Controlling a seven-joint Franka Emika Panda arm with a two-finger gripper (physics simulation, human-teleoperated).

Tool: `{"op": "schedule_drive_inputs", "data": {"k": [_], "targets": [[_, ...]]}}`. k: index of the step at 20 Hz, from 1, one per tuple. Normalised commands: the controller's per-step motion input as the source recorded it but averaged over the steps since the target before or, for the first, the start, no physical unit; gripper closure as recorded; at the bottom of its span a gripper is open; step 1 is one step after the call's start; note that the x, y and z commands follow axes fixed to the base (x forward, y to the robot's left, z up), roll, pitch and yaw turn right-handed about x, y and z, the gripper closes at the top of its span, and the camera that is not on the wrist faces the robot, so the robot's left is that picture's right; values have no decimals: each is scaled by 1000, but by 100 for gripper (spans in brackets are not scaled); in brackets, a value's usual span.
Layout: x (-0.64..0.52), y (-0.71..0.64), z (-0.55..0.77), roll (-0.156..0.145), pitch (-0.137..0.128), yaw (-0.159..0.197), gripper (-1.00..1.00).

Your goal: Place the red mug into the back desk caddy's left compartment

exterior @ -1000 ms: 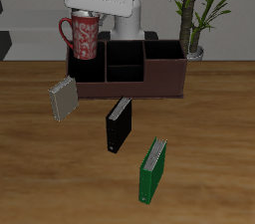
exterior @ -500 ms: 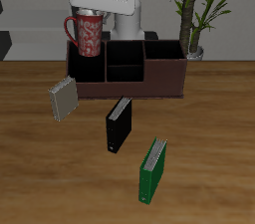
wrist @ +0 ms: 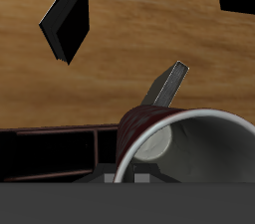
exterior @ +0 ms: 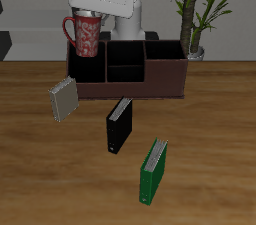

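Fingers: the gripper [exterior: 92, 11] clasps the red mug [exterior: 85, 35] by its rim
Done: mug lifted, hanging above the left compartment [exterior: 87, 66] of the back desk caddy [exterior: 128, 81]
Left: lower, release

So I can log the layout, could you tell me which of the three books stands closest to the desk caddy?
The grey book, just before the caddy's front corner. The black book stands farther forward, and the green book farthest.

The brown wood-grain counter [exterior: 215, 139] looks smooth and matt. The red speckled ceramic-looking mug [exterior: 84, 35] is glossy, and the dark brown caddy box [exterior: 128, 73] is matt.
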Motion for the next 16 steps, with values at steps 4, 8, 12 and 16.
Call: {"op": "schedule_drive_inputs", "data": {"k": [4, 8, 12, 16], "targets": [[-10, -1, -150, -16, 25, -47, 100], [-56, 1, -108, -15, 12, -21, 100], [-46, -35, -110, -4, 17, -34, 100], [-67, 25, -217, 19, 40, -52, 100]]}}
